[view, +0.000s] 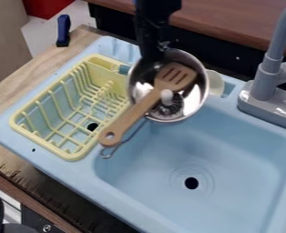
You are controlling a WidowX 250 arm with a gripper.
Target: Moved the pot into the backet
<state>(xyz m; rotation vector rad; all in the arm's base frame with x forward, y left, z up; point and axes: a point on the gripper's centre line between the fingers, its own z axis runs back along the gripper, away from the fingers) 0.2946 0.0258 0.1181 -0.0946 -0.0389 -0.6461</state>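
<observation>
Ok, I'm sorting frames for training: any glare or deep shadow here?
Camera view: bright glare on the inner wall of the pot; the black arm nearly merges with the dark panel behind it; the sink is softly shaded, with no hard-edged shadow I can make out.

No text, label, number or sign can be read on any of the things here.

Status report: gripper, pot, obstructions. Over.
Gripper at pot's rim. Pot outside basket, over sink's corner. Spatula across pot, might snag.
</observation>
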